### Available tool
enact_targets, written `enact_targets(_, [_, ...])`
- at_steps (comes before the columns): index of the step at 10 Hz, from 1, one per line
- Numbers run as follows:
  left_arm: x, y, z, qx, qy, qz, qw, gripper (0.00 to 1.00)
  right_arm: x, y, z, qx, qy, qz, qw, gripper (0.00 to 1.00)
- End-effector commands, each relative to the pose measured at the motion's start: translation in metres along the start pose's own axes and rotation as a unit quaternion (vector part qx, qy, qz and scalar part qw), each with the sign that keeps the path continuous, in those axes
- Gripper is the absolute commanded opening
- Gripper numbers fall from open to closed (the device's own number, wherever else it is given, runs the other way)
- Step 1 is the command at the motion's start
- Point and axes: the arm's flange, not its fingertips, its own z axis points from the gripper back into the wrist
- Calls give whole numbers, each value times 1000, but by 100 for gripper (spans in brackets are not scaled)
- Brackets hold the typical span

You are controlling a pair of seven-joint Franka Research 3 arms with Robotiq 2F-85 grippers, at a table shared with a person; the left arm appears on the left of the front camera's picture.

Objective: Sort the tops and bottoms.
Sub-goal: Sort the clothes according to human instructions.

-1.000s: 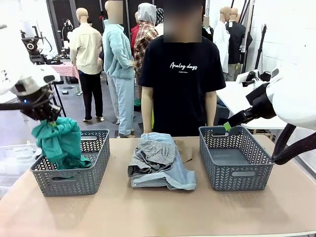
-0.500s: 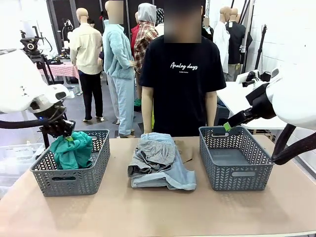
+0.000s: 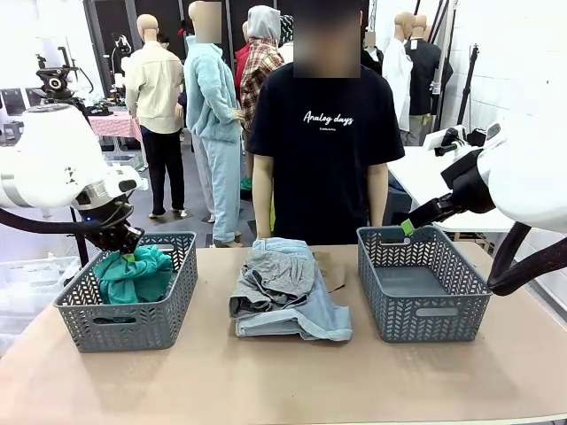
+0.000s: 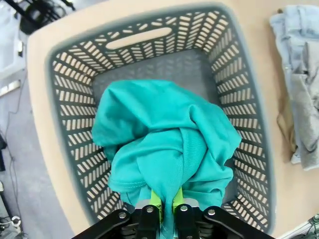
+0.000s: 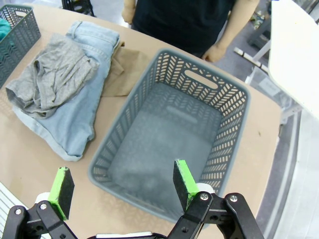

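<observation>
**Teal top lowered into the left basket, still pinched**

A second ago the teal top (image 3: pixel 135 276) hung bunched from the left gripper (image 3: pixel 124 246) above the left basket (image 3: pixel 133 335). The gripper has since come down to the basket's far rim, and the top now sits heaped inside. In the left wrist view, the green pads (image 4: pixel 155 199) are pressed together on a fold of the teal cloth.

The right gripper (image 5: pixel 122 183) has not moved. It hangs over the right basket (image 5: pixel 199 79) near the table's right edge, its jaws spread wide with nothing between them.

The pile at the middle of the table (image 3: pixel 266 381) is unchanged. The grey top (image 3: pixel 275 274) lies crumpled on the denim shorts (image 3: pixel 310 317), and the tan khaki garment (image 3: pixel 333 270) pokes out from under them on the side toward the right basket.

The person (image 3: pixel 328 133) stands at the far edge in a black T-shirt with "Analog days" in white script. The smaller line beneath it is too small to read.
</observation>
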Motion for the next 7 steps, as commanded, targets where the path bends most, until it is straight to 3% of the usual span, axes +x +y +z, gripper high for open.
enact_targets(1, [14,4,0,21,-3,7,1000,0,0,-1,-2,7,-3,0,1000,100])
enact_targets(5, [19,4,-14,2,5,3,1000,0,0,-1,-2,7,-3,0,1000,100])
enact_targets(6, [20,5,-16,-7,8,8,1000,12,0,-1,-2,7,-3,0,1000,100])
enact_targets(7, [20,5,-17,-11,9,7,1000,32,0,-1,-2,7,-3,0,1000,100])
